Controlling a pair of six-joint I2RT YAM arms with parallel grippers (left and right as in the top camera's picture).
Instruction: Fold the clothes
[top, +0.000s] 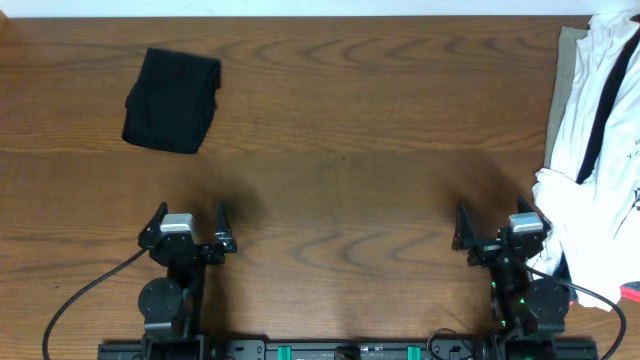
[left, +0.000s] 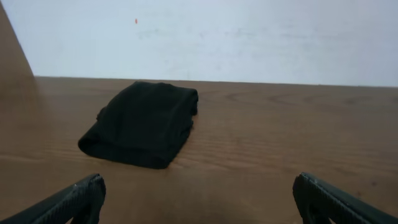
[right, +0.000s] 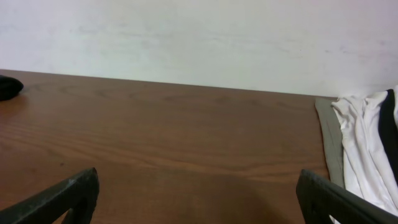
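Clothes (top: 171, 101) are found lying far-left, folded up, well apart from the left gripper (top: 190, 216) and beyond it; it and the right gripper (top: 490, 222) are spread wide, empty.

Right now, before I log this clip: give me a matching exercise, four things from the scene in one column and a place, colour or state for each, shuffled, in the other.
Column one
1. black garment
2. white garments
3. left gripper
4. table

Column two
a. brown wood grain
b. heaped at the right edge
c. jaws wide open, holding nothing
d. compact bundle, far side, left

Pairs: 1-d, 2-b, 3-c, 4-a
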